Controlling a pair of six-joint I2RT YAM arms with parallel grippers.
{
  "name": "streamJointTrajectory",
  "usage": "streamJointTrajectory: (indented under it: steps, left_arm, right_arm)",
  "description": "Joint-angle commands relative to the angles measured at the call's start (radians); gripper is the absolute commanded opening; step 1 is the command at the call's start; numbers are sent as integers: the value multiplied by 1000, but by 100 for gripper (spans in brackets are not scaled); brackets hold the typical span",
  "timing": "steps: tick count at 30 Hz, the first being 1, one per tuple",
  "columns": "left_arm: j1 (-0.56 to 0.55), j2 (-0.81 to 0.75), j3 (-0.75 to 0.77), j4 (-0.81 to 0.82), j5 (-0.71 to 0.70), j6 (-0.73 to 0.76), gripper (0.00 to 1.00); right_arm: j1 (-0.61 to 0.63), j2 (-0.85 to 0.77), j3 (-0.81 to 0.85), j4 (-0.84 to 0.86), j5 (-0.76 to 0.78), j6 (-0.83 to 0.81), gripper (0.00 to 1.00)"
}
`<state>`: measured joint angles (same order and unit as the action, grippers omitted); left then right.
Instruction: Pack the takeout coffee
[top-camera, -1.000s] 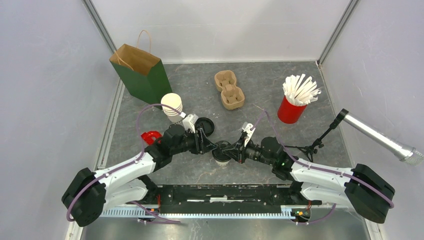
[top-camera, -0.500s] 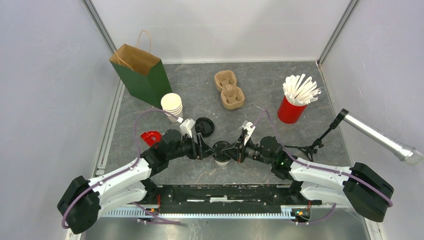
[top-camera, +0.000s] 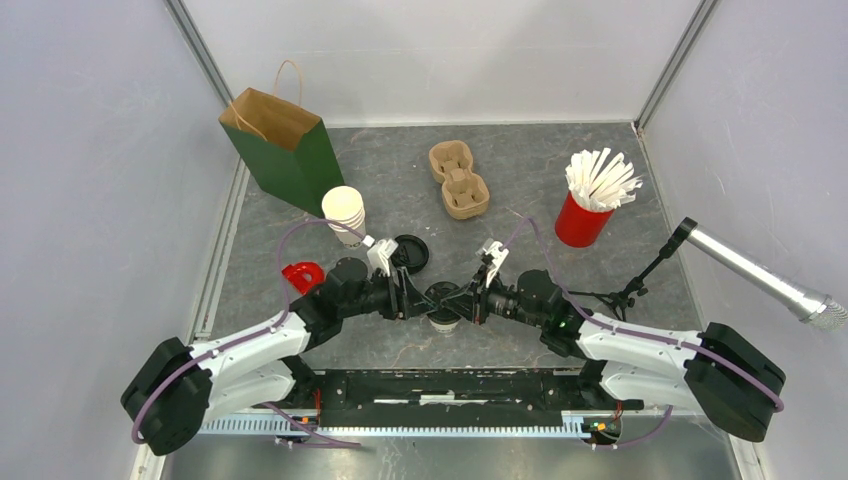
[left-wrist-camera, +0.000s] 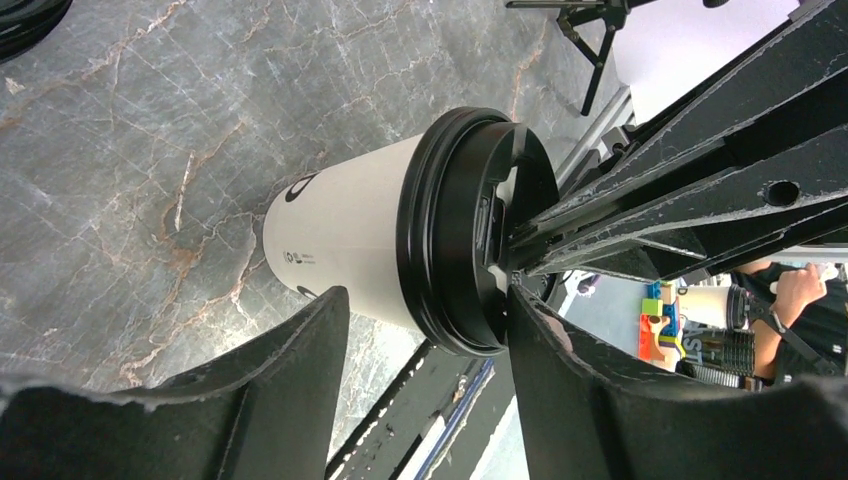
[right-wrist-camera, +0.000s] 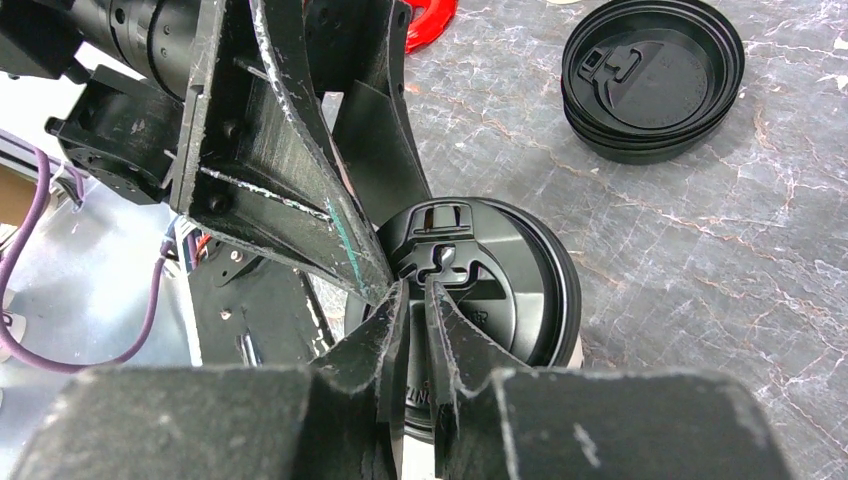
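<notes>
Close to the near edge, midway across the table, the right gripper (right-wrist-camera: 410, 298) reaches in from the right. Its fingers are drawn almost together, with only a sliver of gap, and the tips are down on top of the takeout coffee (left-wrist-camera: 345, 235), a white paper cup with dark printed lettering and a round black plastic lid. I cannot tell whether those tips pinch the raised moulding or merely press on it. Opposite, the left gripper (left-wrist-camera: 425, 300) comes from the left with its jaws apart, one finger by the cup's wall and the other by the lid's rim. Contact is unclear, and it does not look like a hold.

The cup stands upright on the grey marbled table (top-camera: 560, 160) with its lid on, so capping looks done or nearly so. Packing has not begun. The moulded brown cardboard carrier (top-camera: 459, 180) sits empty on the far side, well apart from the cup, and the green-sided brown paper bag (top-camera: 285, 140) stands at the far left.

Only the left wrist view shows the cup's side, with the lettering and the lid seated round the rim. The right wrist view shows most clearly the lid's top with its sip tab, plus the stack of spare black lids (right-wrist-camera: 652, 80) beyond. The carrier, the bag, the stack of plain white cups (top-camera: 345, 213) and the red cup of white straws (top-camera: 585, 215) appear from above alone.
</notes>
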<state>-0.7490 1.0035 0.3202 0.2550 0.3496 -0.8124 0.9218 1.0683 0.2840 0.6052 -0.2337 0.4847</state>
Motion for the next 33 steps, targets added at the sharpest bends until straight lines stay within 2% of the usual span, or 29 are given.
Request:
streamJointTrajectory:
  steps: [1, 5, 12, 15, 21, 28, 33]
  left_arm:
    - [-9, 9, 54, -161, -66, 63, 63]
    - [-14, 13, 74, -226, -96, 108, 60]
    - [-27, 23, 75, -180, -75, 121, 60]
    - [-31, 38, 85, -176, -69, 130, 60]
    - [-38, 50, 86, -161, -60, 143, 60]
    - [-39, 53, 85, -161, -61, 151, 59]
    - [-42, 55, 86, -161, -63, 153, 59]
  right_arm:
    - [0, -1, 50, -150, -9, -10, 17]
    - [-8, -41, 134, -226, -8, -44, 21]
    - [-64, -136, 227, -333, 26, -127, 39]
    - [-115, -141, 254, -395, 32, -167, 43]
    - [-198, -70, 287, -438, -103, -216, 48]
    - [-240, 48, 346, -453, -282, -285, 54]
    - [-250, 98, 355, -442, -303, -292, 54]
